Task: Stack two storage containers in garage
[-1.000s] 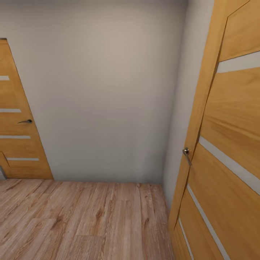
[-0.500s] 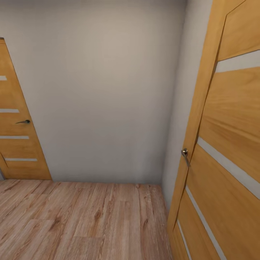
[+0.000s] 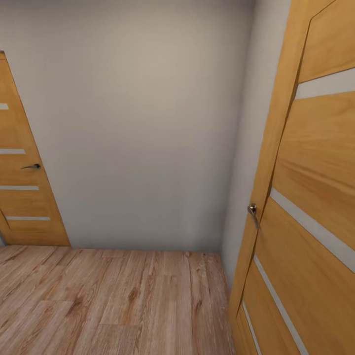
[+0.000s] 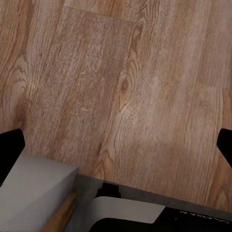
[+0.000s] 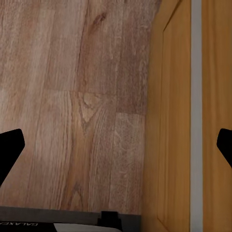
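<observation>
The two storage containers are out of view. In the left wrist view my left gripper (image 4: 116, 150) is open, its black fingertips (image 4: 9, 151) far apart at the frame's edges, with only light wood plank floor between them. My right gripper (image 5: 116, 147) is open too, its black fingertips (image 5: 9, 150) spread wide over the same plank floor, beside an orange wooden door (image 5: 183, 121). Neither gripper holds anything.
I face a plain grey wall (image 3: 143, 123) in a narrow corner with wood plank floor (image 3: 113, 301). An orange door (image 3: 305, 197) with a metal handle (image 3: 253, 209) stands close on the right. Another orange door (image 3: 24, 172) is at far left.
The whole head picture has shifted a few pixels leftward since a second ago, so the camera moved slightly. Nothing else differs.
</observation>
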{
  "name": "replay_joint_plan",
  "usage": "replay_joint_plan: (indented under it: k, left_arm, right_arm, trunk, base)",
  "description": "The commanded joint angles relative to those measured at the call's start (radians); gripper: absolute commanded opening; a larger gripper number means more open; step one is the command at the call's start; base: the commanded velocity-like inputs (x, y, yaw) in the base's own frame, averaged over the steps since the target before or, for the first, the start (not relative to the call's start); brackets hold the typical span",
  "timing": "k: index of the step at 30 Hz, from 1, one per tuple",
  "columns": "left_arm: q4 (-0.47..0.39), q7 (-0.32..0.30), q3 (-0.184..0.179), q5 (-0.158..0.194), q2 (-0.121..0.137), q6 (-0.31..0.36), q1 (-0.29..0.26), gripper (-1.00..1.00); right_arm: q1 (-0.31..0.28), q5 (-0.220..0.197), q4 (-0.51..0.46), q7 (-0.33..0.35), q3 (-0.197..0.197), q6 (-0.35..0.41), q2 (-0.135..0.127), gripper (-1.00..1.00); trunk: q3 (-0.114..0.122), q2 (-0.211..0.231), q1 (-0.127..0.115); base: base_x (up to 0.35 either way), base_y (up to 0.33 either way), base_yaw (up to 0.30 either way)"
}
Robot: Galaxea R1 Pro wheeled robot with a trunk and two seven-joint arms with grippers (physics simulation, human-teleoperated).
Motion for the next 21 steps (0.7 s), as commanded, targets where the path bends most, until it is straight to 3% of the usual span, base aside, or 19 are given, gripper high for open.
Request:
replay_joint_plan:
  k: [1,8,21]
  left_arm:
    - [0.004,0.0,0.005,0.0,0.0,-0.007,-0.002,1.0]
    - [0.004,0.0,0.005,0.0,0.0,-0.006,-0.002,1.0]
    - [0.004,-0.001,0.005,0.0,-0.004,-0.007,-0.002,1.0]
  right_arm:
    - [-0.001,0.003,0.001,-0.001,0.003,-0.002,0.0,1.0]
    - [-0.001,0.002,0.001,-0.001,0.003,-0.002,0.0,1.0]
    - [-0.001,0.002,0.001,-0.001,0.003,-0.002,0.0,1.0]
  trunk:
    - [-0.001,-0.001,0.001]
    - [-0.001,-0.001,0.001]
    - [-0.001,-0.001,0.001]
  base:
    - [0.21,0.0,0.0]
    - [0.237,0.0,0.0]
    - [0.021,0.0,0.0]
